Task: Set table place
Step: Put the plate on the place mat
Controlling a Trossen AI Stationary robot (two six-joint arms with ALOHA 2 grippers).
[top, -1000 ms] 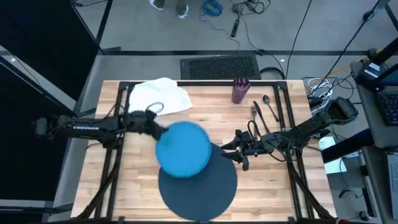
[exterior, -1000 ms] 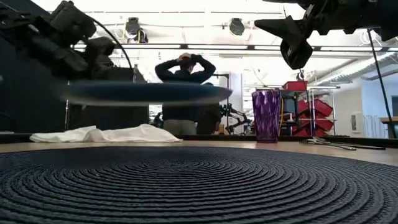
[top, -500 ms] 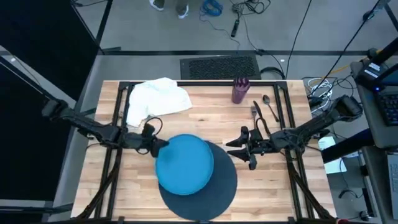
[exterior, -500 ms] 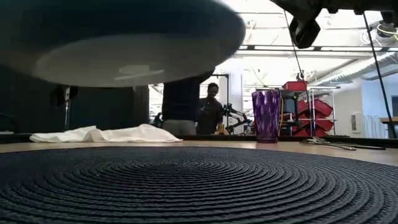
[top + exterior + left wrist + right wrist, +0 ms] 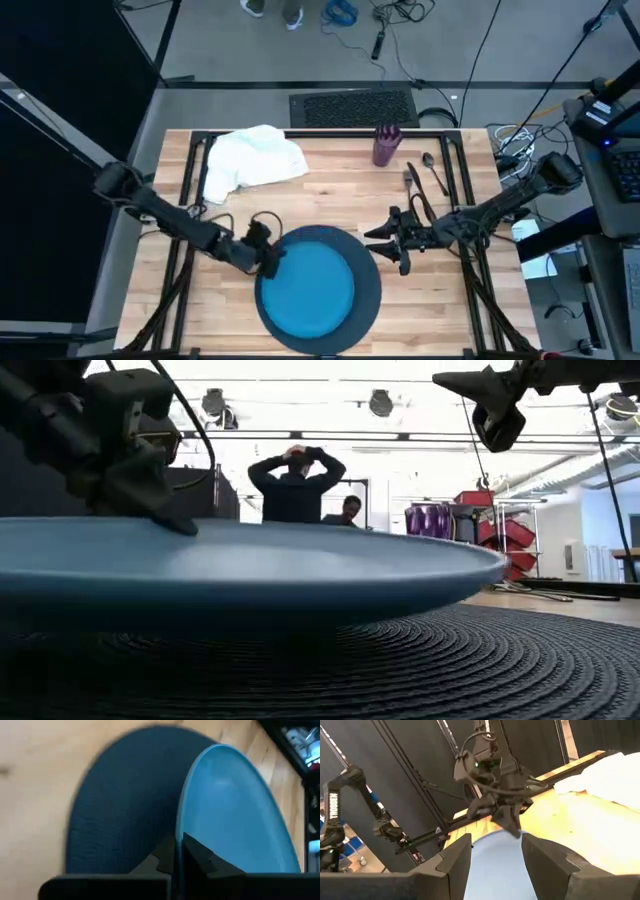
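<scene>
We see the blue plate (image 5: 312,291) has come down from mid-air over the grey charger (image 5: 368,284) near the tabletop's front edge, left gripper (image 5: 268,260) fingers pinching its rim, right gripper (image 5: 378,240) spread open alongside, so release comes next.

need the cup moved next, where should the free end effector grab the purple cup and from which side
Grip the purple cup around its mid-wall, coming in level from the right end effector's side. It stands upright near the table's far edge; its open top suits a side pinch, and the cutlery lying beside it on that side must be cleared.
</scene>
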